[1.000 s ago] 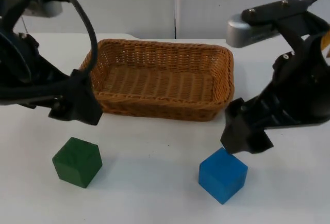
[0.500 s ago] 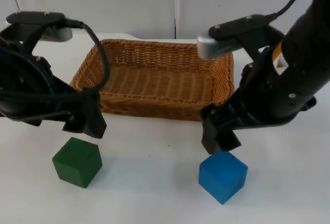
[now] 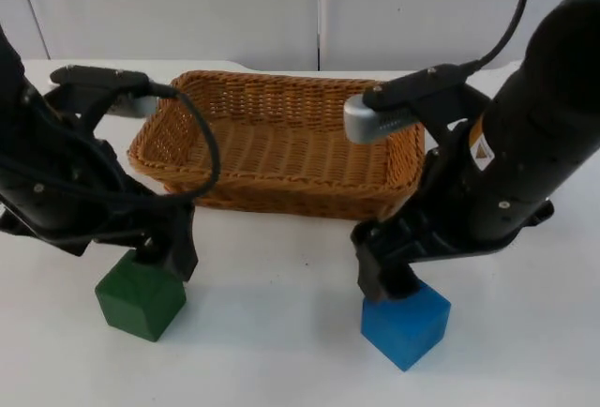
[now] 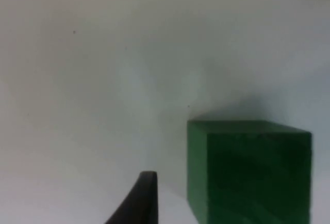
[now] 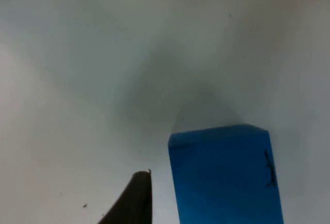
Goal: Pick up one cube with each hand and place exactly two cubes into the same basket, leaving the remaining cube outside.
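A green cube (image 3: 141, 296) rests on the white table at the front left, and a blue cube (image 3: 406, 324) at the front right. My left gripper (image 3: 165, 259) hangs low over the green cube's far right edge, open. In the left wrist view the green cube (image 4: 250, 170) sits just beside one black fingertip (image 4: 145, 195), apart from it. My right gripper (image 3: 386, 285) is down at the blue cube's far left edge, open. The blue cube (image 5: 224, 175) lies close beside that gripper's fingertip (image 5: 135, 199). Behind both cubes stands the wicker basket (image 3: 281, 196).
The basket's front wall is close behind both grippers. Bare white table (image 3: 272, 332) lies between the two cubes. The grey partition wall (image 3: 319, 4) closes the table's back.
Both arms have come down and forward from beside the basket. The left gripper now reaches the green cube, the right gripper the blue cube. Neither cube has moved.
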Controlling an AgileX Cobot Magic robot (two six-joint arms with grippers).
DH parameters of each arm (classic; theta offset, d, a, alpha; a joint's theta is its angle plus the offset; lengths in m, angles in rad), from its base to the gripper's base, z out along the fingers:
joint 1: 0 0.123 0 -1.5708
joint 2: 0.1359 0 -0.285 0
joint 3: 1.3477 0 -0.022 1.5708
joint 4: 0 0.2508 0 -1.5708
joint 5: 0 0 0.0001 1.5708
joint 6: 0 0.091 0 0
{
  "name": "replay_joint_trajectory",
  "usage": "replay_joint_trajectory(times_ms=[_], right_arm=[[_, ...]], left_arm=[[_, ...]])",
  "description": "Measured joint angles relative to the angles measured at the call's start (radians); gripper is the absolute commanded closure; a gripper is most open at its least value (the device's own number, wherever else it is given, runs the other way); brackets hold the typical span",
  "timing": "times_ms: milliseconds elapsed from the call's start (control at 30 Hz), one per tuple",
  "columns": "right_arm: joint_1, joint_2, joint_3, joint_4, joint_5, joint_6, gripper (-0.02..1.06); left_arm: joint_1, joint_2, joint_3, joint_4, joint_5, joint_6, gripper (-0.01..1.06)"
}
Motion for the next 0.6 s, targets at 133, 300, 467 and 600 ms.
replay_joint_trajectory(times_ms=[133,300,467,600], right_arm=[[0.0,0.019,0.0,0.0,-0.018,0.0,-0.01],[0.0,0.044,0.0,0.0,-0.038,0.0,-0.01],[0.0,0.073,0.0,0.0,-0.059,-0.002,-0.01],[0.0,0.093,0.0,0.0,-0.066,-0.004,-0.01]], left_arm=[[0.0,0.026,0.0,0.039,-0.021,-0.008,0.0],[0.0,0.057,-0.007,0.061,-0.059,-0.015,0.0],[0.0,0.093,-0.007,0.068,-0.078,-0.015,0.0],[0.0,0.118,-0.007,0.07,-0.09,-0.015,0.0]])
